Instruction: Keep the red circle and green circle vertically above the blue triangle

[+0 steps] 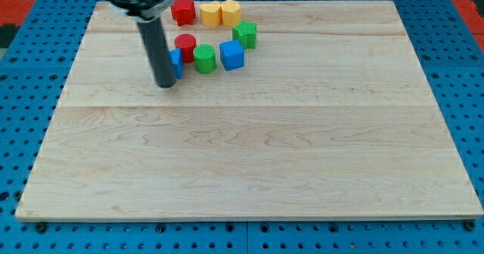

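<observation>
Now our tip (165, 85), a plain rod with no jaws, touches the blue triangle (175, 63); right of it sit the red circle (185, 45) and green circle (204, 58). Pushing rightward could knock both circles off line.

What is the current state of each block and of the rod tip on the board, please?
my tip: down on the board, against the blue triangle's left side
blue triangle: partly hidden by the rod
red circle: upright, just above the blue triangle
green circle: upright, right of the blue triangle
blue cube: flat, free
green star: flat, free
red star: flat, free
yellow blocks: touching side by side
</observation>
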